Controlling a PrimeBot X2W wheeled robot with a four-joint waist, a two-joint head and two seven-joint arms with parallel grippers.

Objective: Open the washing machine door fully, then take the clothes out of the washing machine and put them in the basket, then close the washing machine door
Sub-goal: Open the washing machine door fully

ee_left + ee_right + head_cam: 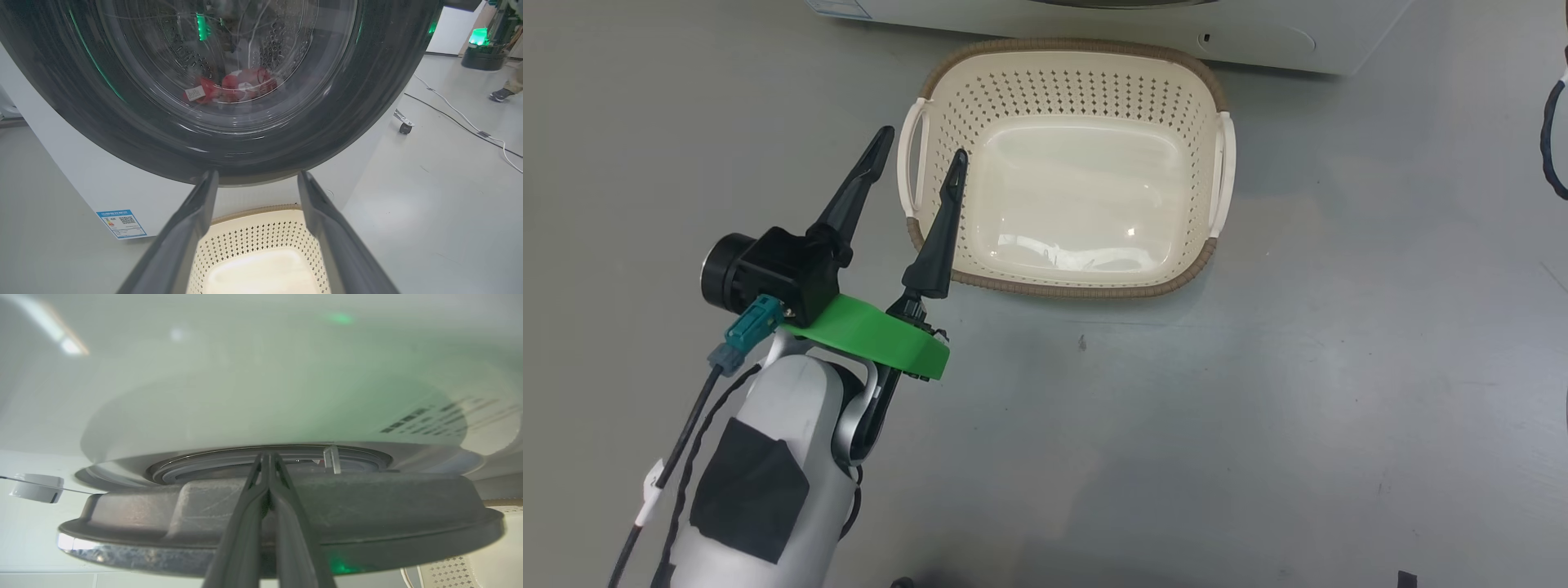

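- Left gripper (923, 143) is hanging with its fingers spread wide, gripping nothing, tips over the left handle of the basket (1086, 46).
- Basket is sitting empty on the grey floor (1258, 408), just in front of the washing machine (1258, 41).
- Left wrist camera is looking at the washing machine door (122, 122). Red clothes (241, 87) are lying in the drum behind its glass.
- Right gripper (267, 455) is pinching fully together with nothing between the fingers.
- Its tips are pointing across the door's grey inner face at the gap to the machine front, so the door is standing ajar.
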